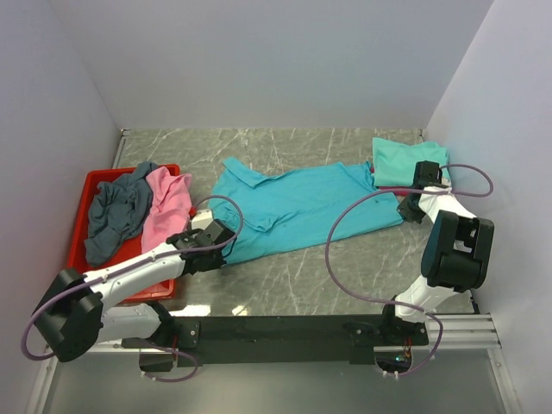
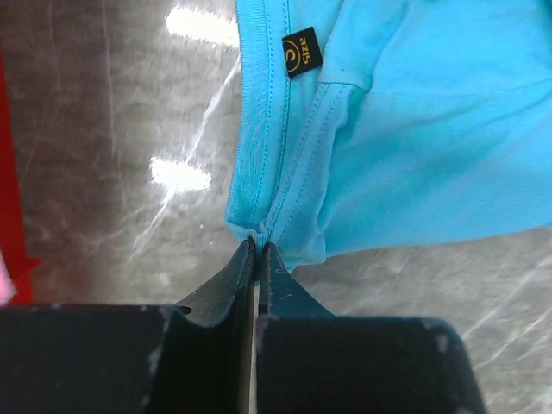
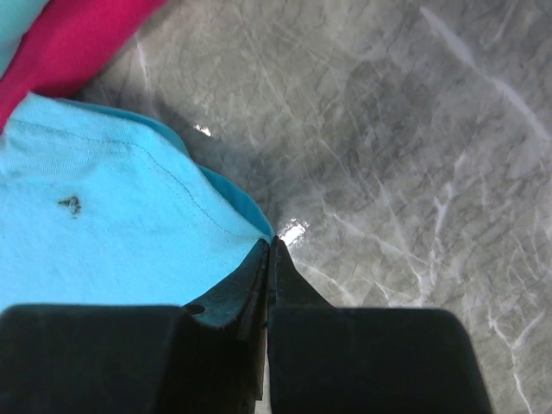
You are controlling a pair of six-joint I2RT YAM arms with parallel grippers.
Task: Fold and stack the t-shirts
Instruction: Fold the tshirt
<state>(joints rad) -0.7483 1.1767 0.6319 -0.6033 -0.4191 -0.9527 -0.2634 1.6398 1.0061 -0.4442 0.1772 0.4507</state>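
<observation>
The turquoise collared t-shirt (image 1: 306, 205) lies spread across the marble table. My left gripper (image 1: 226, 252) is shut on its near left corner, pinching the hem (image 2: 259, 231) beside a black size label (image 2: 303, 52). My right gripper (image 1: 405, 210) is shut on the shirt's right corner (image 3: 259, 237). A folded mint-green shirt (image 1: 405, 159) lies at the back right, with a crimson shirt (image 3: 78, 34) showing under it in the right wrist view. The pink shirt (image 1: 166, 207) and the slate-grey shirt (image 1: 116, 216) lie crumpled in the red tray (image 1: 95, 183).
The red tray stands at the left next to the left wall. White walls close the table at the back and on both sides. Purple cables (image 1: 345, 259) loop from both arms over the table.
</observation>
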